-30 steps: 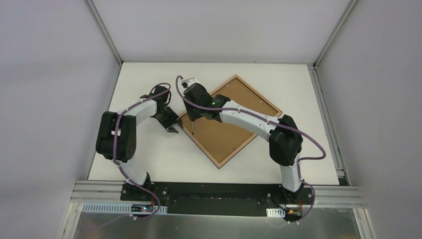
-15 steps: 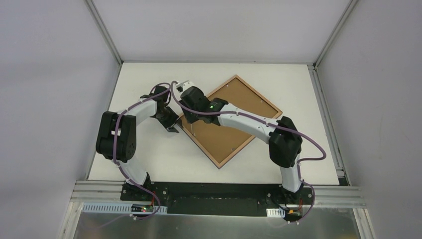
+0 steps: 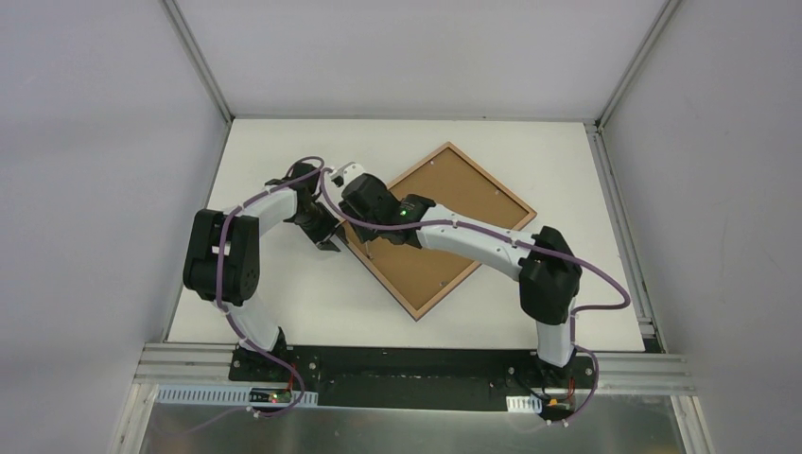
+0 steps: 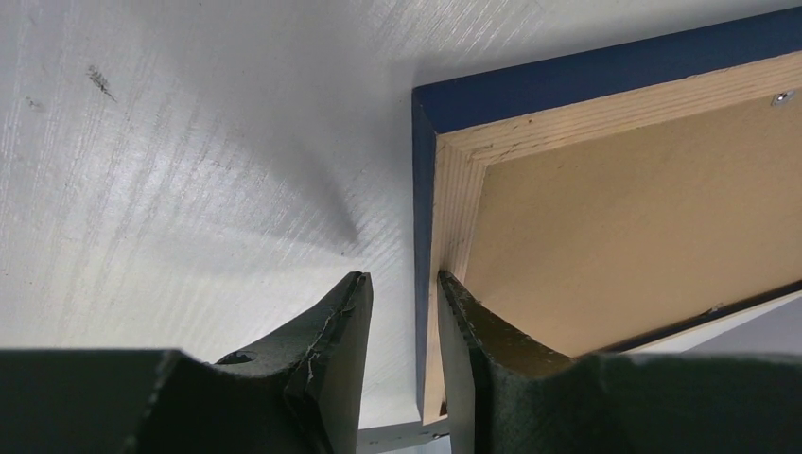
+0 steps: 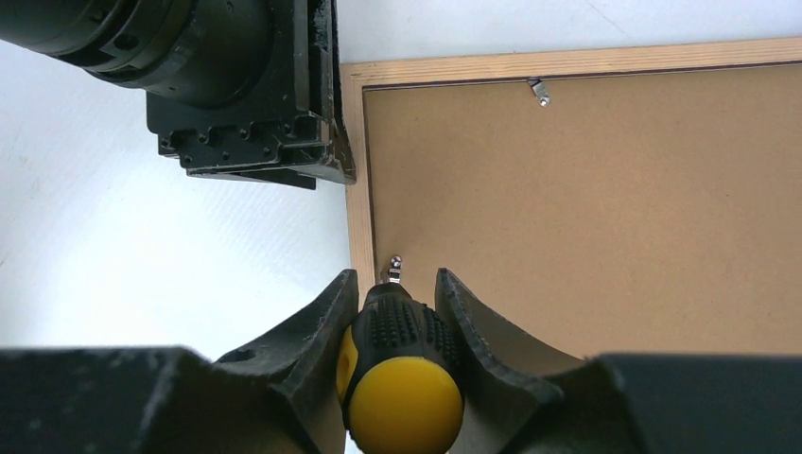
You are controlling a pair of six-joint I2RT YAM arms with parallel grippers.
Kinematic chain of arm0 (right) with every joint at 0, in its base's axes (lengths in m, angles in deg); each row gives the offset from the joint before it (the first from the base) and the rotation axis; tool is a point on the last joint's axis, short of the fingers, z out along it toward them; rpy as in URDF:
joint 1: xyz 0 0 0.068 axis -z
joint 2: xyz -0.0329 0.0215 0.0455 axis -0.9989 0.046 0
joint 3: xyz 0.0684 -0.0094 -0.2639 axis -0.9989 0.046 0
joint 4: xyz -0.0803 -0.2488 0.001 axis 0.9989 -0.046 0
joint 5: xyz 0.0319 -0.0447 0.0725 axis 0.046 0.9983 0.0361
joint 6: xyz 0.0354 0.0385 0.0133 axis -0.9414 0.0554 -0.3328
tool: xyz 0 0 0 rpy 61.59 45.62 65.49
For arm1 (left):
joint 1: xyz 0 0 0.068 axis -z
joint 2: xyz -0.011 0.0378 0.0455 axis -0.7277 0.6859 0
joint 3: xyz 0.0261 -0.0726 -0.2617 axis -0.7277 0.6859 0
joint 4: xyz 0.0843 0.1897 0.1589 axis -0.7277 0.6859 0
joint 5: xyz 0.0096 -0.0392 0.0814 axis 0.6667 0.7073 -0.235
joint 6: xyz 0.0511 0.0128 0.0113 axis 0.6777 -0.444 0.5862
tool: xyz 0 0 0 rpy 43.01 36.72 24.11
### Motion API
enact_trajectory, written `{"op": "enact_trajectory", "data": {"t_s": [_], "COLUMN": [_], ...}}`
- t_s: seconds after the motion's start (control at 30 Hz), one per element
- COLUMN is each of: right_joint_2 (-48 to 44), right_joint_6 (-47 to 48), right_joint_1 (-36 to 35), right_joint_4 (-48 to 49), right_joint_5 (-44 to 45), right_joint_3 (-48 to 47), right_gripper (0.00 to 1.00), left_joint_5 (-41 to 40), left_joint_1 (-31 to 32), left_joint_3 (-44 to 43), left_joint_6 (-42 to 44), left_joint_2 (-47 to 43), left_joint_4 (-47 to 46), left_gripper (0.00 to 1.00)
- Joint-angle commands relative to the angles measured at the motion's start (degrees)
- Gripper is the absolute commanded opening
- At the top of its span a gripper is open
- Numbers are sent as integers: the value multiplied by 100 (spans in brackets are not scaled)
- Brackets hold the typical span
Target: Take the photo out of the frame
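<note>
The frame [image 3: 492, 179] lies face down on the white table, turned like a diamond, its brown backing board [image 3: 454, 184] facing up. The photo is hidden under that board. My left gripper [image 3: 331, 244] is at the frame's left corner. In the left wrist view its jaws [image 4: 405, 284] stand narrowly apart across the blue-sided rail [image 4: 586, 71], one finger over the table, the other over the wood rim. My right gripper [image 3: 367, 227] is shut on a yellow-and-black screwdriver [image 5: 402, 378]. The screwdriver's tip is at a small metal tab [image 5: 395, 264] on the backing board [image 5: 586, 218].
A second metal tab [image 5: 539, 90] sits on the backing near the frame's rim [image 5: 567, 59]. The left arm's black wrist block [image 5: 236, 104] is close beside the screwdriver. Grey walls enclose the table on three sides, and the right arm's white link [image 3: 473, 236] crosses over the frame.
The right gripper has shifted nearer with the screwdriver, and its elbow has dropped slightly. The left jaws have narrowed a little. The frame has not moved.
</note>
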Motion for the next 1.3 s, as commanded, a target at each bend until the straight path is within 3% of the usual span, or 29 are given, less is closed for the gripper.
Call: {"op": "enact_trajectory", "data": {"t_s": [0.0, 0.27, 0.4, 0.5, 0.7, 0.83, 1.0, 1.27], "right_joint_2": [-139, -564, -1226, -1838, -3624, -4866, -5918, -6425], "right_joint_6": [380, -49, -726, -1056, -1823, -2254, -2848, -3018], "right_joint_1": [6, 35, 106, 317, 1143, 1651, 2056, 2207], "right_joint_4": [-478, -777, -1106, -1385, -1797, -2096, -2302, -3076], "right_joint_5": [609, -50, -67, 191, 695, 835, 810, 631], "right_joint_3": [41, -230, -125, 423, 1895, 2539, 3153, 3189], "right_gripper": [0, 0, 0, 0, 0, 0, 0, 0], "left_joint_5": [-497, -322, -17, 133, 497, 371, 131, -302], "left_joint_1": [-29, -31, -18, 33, 690, 1641, 2251, 2967], "left_joint_3": [57, -71, -248, -239, -9, 367, 1069, 1318], "left_joint_6": [185, 383, 733, 949, 985, 261, -1224, -2363], "left_joint_2": [288, 293, 35, -350, -1196, -1662, -1863, -1513], "left_joint_4": [327, 356, 358, 356, 318, 1, -551, -1353], "left_gripper": [32, 34, 47, 58, 67, 76, 75, 80]}}
